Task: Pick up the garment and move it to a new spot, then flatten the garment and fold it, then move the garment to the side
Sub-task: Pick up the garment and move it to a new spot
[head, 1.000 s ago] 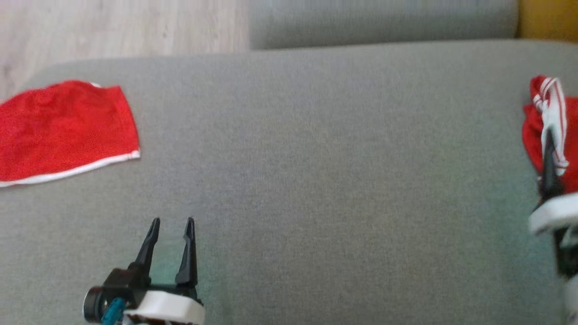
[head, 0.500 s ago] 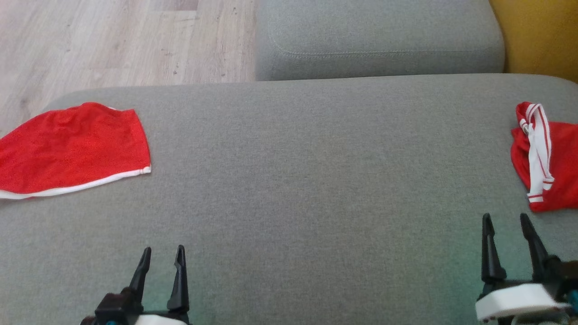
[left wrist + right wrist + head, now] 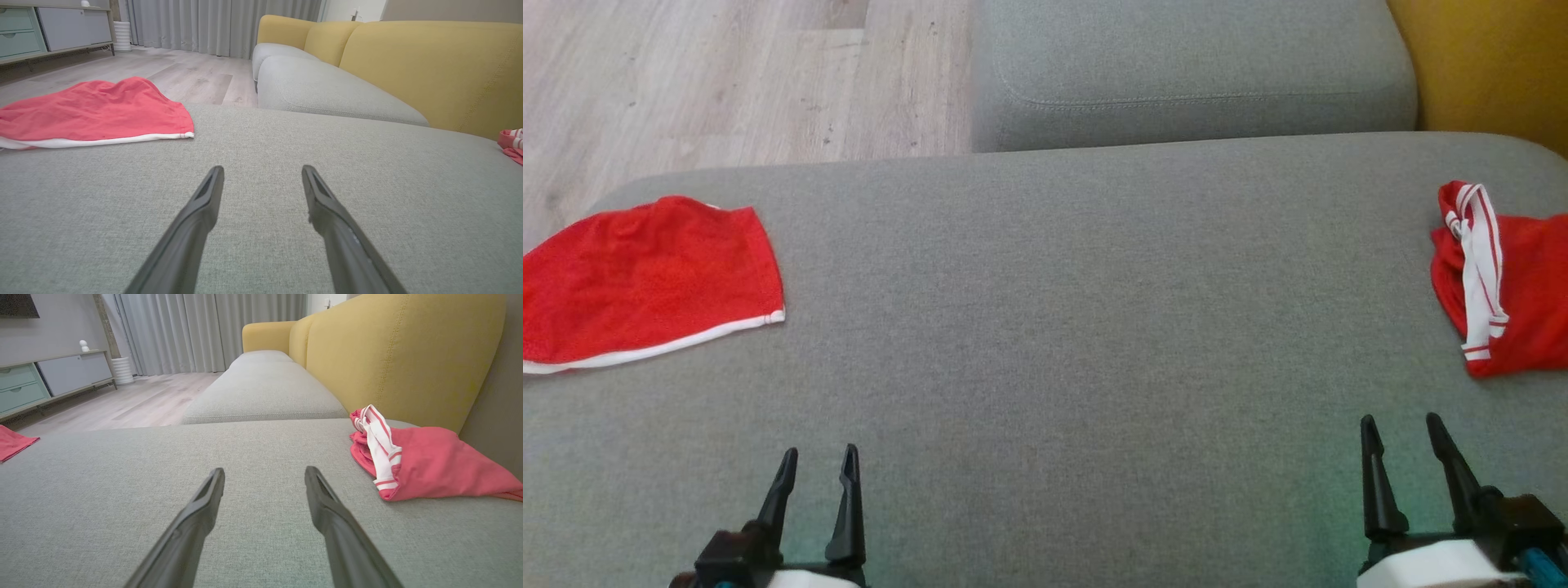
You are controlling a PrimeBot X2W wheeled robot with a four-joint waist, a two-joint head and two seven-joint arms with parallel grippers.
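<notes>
A second ago the right gripper [image 3: 1400, 420] was up at the crumpled red garment [image 3: 1523, 294], one finger right by its white stripes. Now it is a little lower, still well above the grey sofa seat [image 3: 1062, 327]. The garment lies apart from it, near the yellow backrest [image 3: 1486, 65]. The gripper's fingers are spread wide with nothing in them. The left gripper [image 3: 821, 450] is well above the seat too, its fingers apart and empty. A flat red garment [image 3: 645, 278] with a white edge lies far off on the left. I think nothing is picked up yet, so the grab is still to do.
</notes>
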